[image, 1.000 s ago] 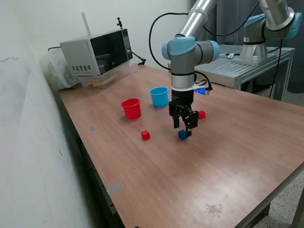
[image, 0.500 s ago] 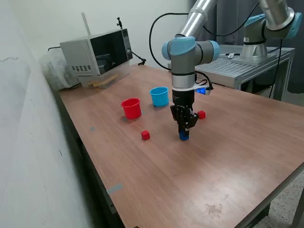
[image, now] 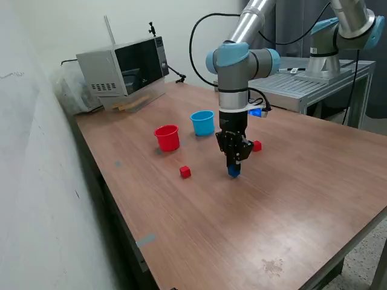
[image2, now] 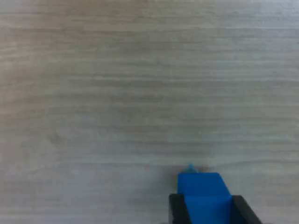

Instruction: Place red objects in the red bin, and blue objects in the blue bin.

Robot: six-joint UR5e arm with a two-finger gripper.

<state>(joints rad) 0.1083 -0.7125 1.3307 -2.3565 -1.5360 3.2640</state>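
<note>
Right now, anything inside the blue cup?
Cannot tell. The blue cup shows only its rim and outer wall; its inside is hidden. One blue cube sits in the tool.

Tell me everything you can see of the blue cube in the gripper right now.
The blue cube is a small, solid, dark blue block with flat faces and crisp edges, plastic-looking. In the wrist view it sits between the two black fingers, which press its opposite sides. In the exterior view it shows just below the gripper, at or barely above the wooden table; whether it touches the table cannot be told. It lies toward the exterior view's right of a red cube.
</note>
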